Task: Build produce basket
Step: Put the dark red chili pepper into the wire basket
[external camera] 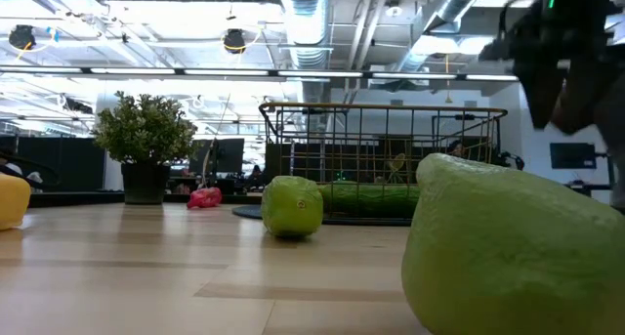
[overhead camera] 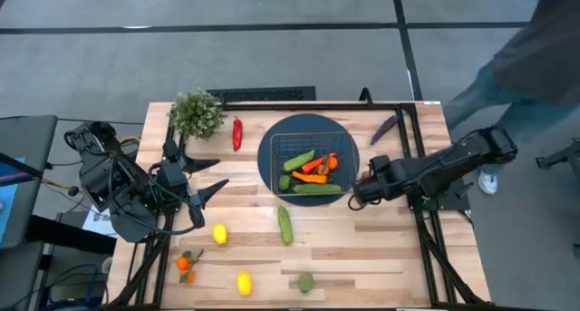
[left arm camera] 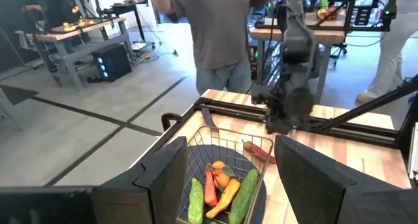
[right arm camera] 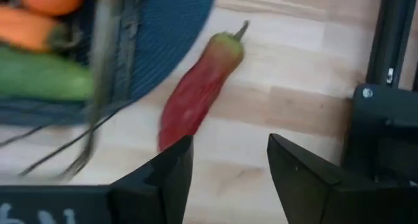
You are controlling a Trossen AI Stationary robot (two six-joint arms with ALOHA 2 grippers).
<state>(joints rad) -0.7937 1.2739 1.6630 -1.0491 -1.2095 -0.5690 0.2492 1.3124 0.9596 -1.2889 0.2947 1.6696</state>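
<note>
We see the shallow dark wire basket [overhead camera: 308, 163] sitting on a round dark blue mat [overhead camera: 269, 148] near the middle of the wooden table [overhead camera: 362, 247]. Inside it lie two green cucumbers [overhead camera: 317, 189], an orange carrot [overhead camera: 310, 177] and what look like a small orange and a red piece, though the pile is too tight to sort fully.

The right gripper [overhead camera: 356, 195] hangs low just beside the mat's right edge, its fingers [right arm camera: 166, 168] apart and holding nothing. Directly before them a long red pepper [right arm camera: 196, 93] lies on the bare wood, just clear of the mat's rim.

The left gripper [overhead camera: 211, 177] waits over the table's left part, fingers [left arm camera: 166, 175] spread, empty.

Loose produce is scattered on the table: a second red pepper [overhead camera: 237, 132] beside the bushy green potted plant [overhead camera: 197, 113], a purple eggplant [overhead camera: 384, 128] at the far right corner, a green cucumber [overhead camera: 285, 225] in front of the mat, two yellow lemons [overhead camera: 219, 234], small oranges [overhead camera: 185, 264] and a green lime [overhead camera: 306, 282] near the front edge.

A person [overhead camera: 535, 48] stands off the table's far right corner.
</note>
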